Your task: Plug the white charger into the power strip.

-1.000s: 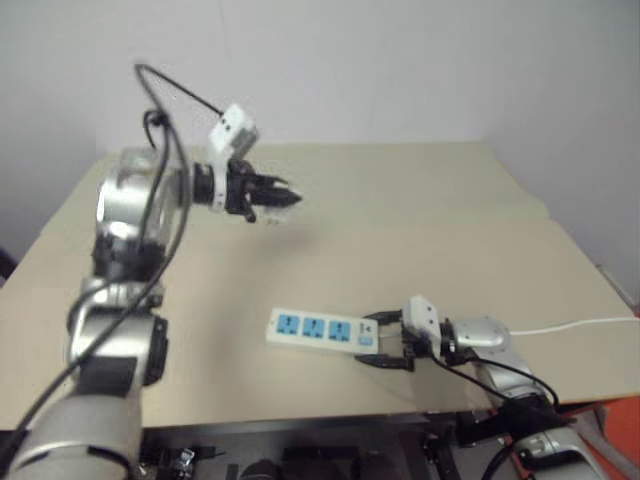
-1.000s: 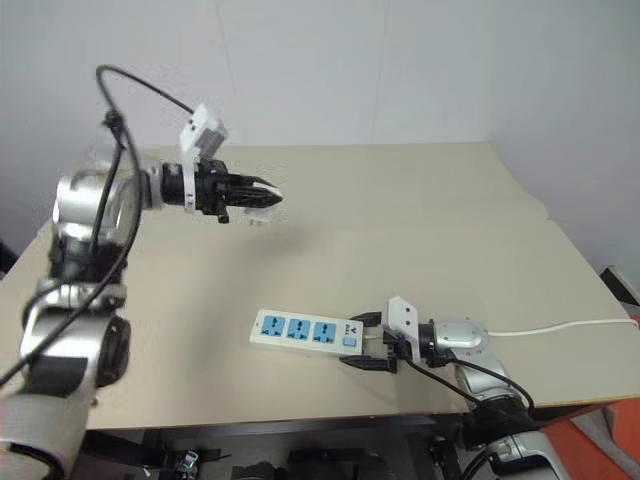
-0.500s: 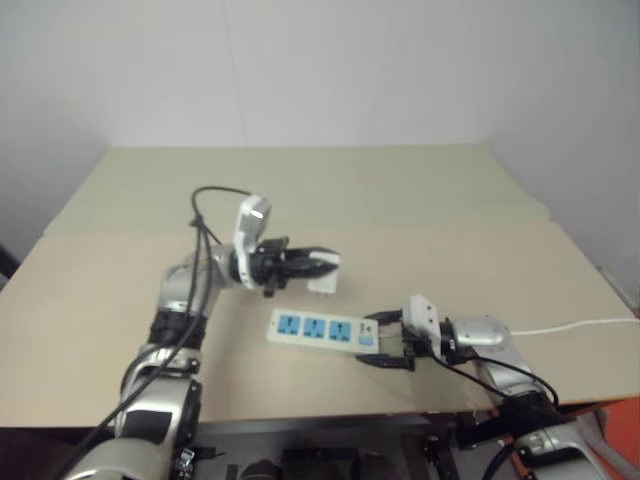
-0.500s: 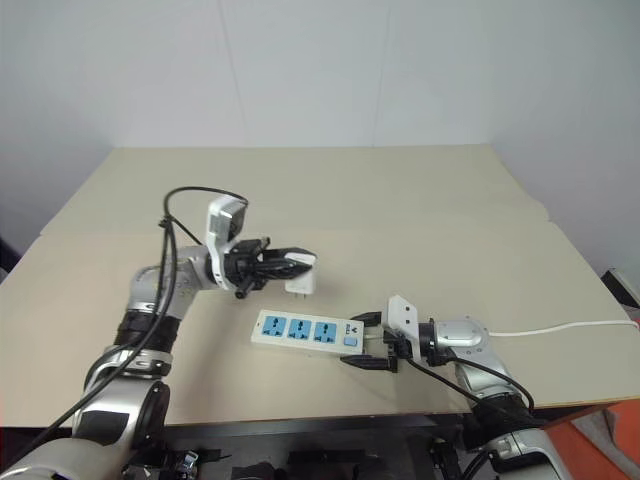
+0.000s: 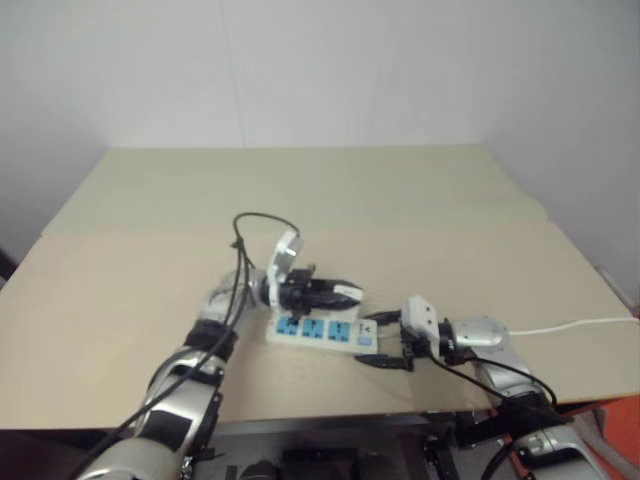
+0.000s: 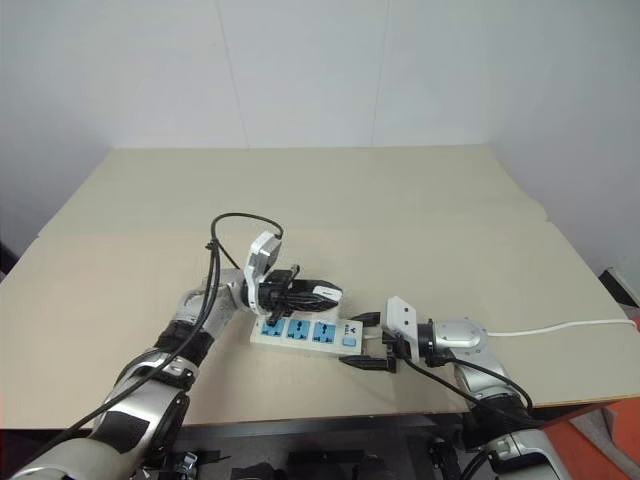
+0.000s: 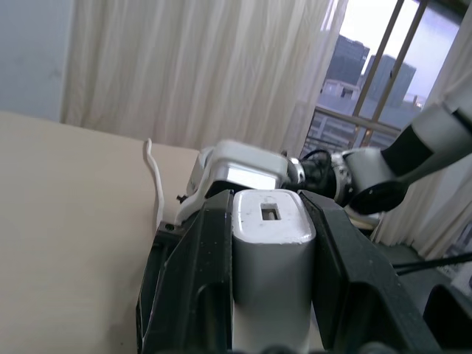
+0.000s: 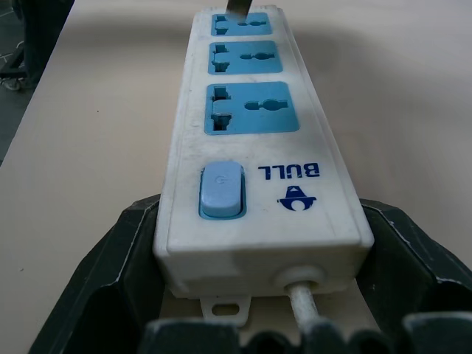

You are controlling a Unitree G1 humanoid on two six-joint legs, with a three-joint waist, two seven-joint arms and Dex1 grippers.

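the white charger (image 7: 267,240) sits clamped in the left gripper (image 6: 325,294), just above the power strip (image 6: 305,331); at the strip's 3 o'clock end, the right gripper (image 6: 366,342) grips its switch end.

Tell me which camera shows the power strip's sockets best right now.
The right wrist view: the power strip runs lengthwise from the right end effector, with all three blue sockets and the switch facing the camera. The two head views show the strip small, partly behind the left end effector holding the charger.
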